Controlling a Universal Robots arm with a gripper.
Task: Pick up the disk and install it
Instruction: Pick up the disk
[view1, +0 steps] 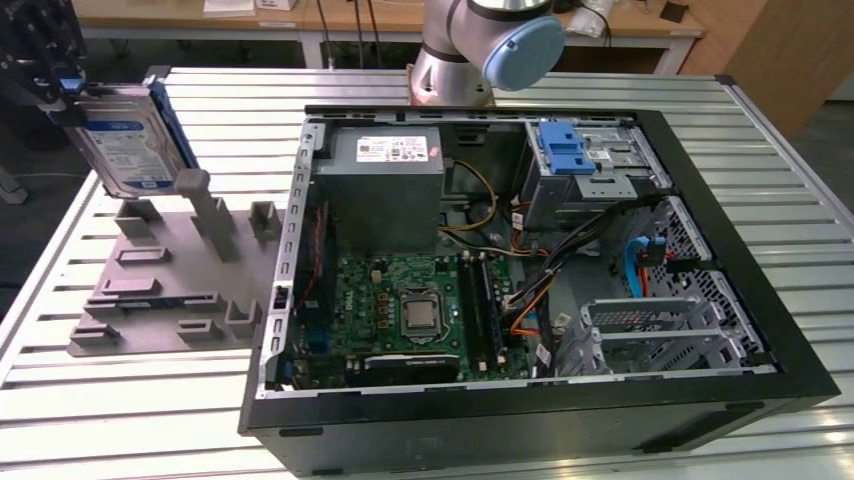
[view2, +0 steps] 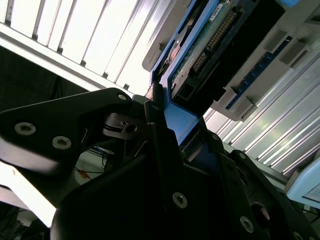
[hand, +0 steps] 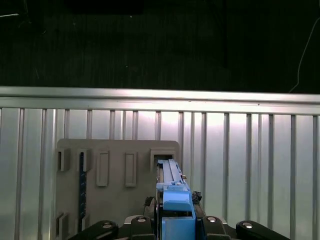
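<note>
The disk stands upright on its edge at the exterior view's left, label facing the camera, blue bracket running along its side. The claw is closed on its upper end, coming in from the top corner of that view. In the second wrist view the dark fingers press on either side of the blue bracket, and the disk reaches away from them with its green circuit board and connector pins showing. In the first wrist view the disk is seen edge-on as a narrow blue strip rising out of the claw.

Directly beneath the disk lies a grey fixture plate with upright posts and shallow slots. The disk's lower edge is just at the tops of the tallest posts, and I cannot tell whether it touches them. The plate rests flat on the slatted metal counter.

Beside the plate, toward the exterior view's right, an open computer case lies on its side on the counter. Inside it are a grey power supply box, a green motherboard and a metal drive bay with a blue latch on top. The arm's base stands behind the case.
</note>
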